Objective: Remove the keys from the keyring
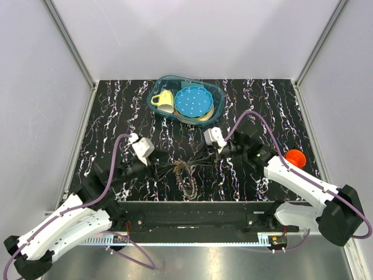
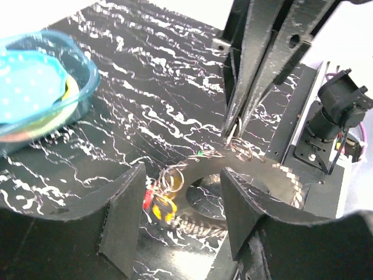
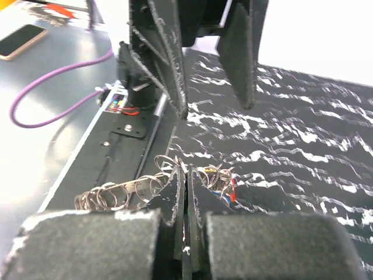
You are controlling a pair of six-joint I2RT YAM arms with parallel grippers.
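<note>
The right end effector (image 3: 186, 178) has its fingers pressed together, pinching the keyring (image 3: 166, 163) low over the worktop (image 3: 303, 146); the left end effector (image 2: 182, 192) stands with fingers apart, straddling the keys (image 2: 158, 204), whose red and yellow heads show beside wire coils.

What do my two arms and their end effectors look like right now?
The left arm and right arm have white shells with black joints; a purple cable loops along each. The left end effector and right end effector have flat black tapering fingers, scuffed pale at the edges.
</note>
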